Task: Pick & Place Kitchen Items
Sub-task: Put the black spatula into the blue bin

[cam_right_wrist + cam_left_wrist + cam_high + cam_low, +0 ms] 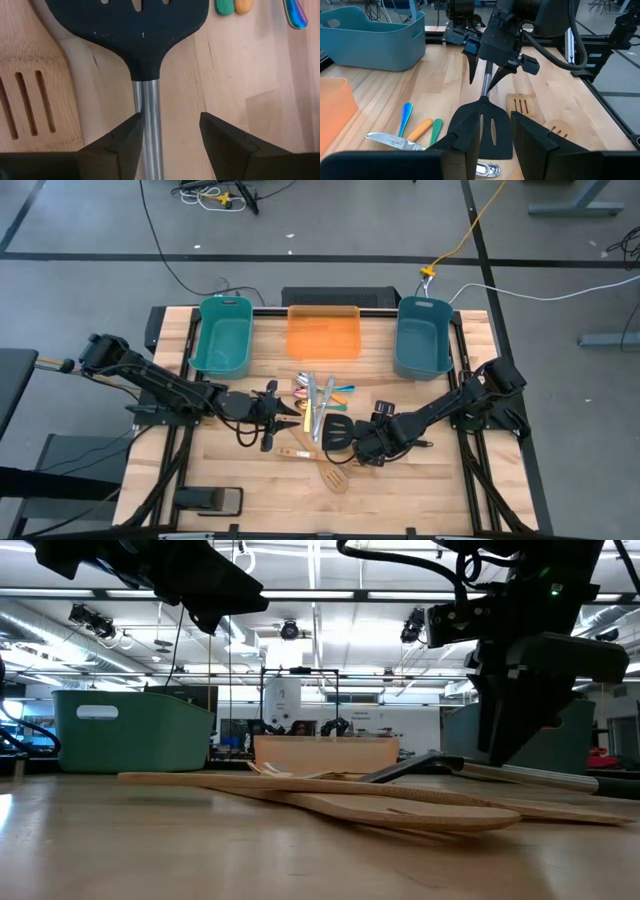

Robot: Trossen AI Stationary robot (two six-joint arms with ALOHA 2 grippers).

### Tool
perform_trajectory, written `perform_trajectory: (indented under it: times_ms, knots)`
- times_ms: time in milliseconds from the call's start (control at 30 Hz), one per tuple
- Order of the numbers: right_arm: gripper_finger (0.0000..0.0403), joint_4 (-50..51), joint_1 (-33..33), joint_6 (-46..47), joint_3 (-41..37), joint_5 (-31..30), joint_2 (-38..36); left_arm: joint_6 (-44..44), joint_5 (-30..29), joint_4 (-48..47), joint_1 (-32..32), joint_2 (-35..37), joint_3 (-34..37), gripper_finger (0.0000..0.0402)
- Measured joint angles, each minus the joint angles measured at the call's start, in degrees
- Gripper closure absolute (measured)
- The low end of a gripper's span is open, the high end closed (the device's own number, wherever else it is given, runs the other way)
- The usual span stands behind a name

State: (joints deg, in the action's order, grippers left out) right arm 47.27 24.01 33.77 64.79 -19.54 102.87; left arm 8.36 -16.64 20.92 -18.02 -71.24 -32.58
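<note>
Nearest the front edge of the tabletop (420, 490), a slotted wooden spatula (335, 478) lies at the near end of the utensil pile, with its handle running back to the left. In the low view wooden pieces stretch across the foreground, overlapping.

Just behind them lies the black turner (337, 433), its slotted head pointing left and its steel handle running right. The right claw (366, 442) sits low over that handle, fingers (125, 137) spread to either side of the steel shaft; one finger lies close against it, the other stands apart, so it straddles the handle without pinching it. The wooden spatula lies right beside the turner's head.

On the other side of the pile, the left claw (285, 415) hovers at about the same depth, pointing right toward the turner. Its fingers (530, 137) are spread and hold nothing.

Farther back, silver cutlery (318, 402) lies in the middle of the pile, with a knife (395, 141) among it. Small pieces with blue (405, 116), orange (420, 129) and green (435, 129) handles lie side by side just right of it.

At the far edge stand a teal tub (224, 335) on the left, an orange tray (324, 332) in the centre and a second teal tub (423, 337) on the right.
</note>
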Motion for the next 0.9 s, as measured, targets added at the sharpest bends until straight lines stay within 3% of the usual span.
perform_trajectory:
  times_ms: [333,700,800,900]
  knots:
    - [0.0195,-1.9,0.0,0.0,-0.2,1.8,0.2,0.0,0.0,-0.3,0.0,0.0,0.0,0.0287]
    - [0.0197,-13.2,-1.5,-0.8,-9.6,2.5,-0.3,0.0,0.0,-0.3,0.0,0.0,0.0,0.0287]
    - [0.0217,-13.2,-2.0,-0.3,-10.1,3.2,-0.3,0.0,0.0,-0.3,0.0,0.0,0.0,0.0287]
    - [0.0265,-13.6,-2.0,-0.9,-10.1,4.2,-0.3,0.0,0.0,-0.3,0.0,0.0,0.0,0.0287]
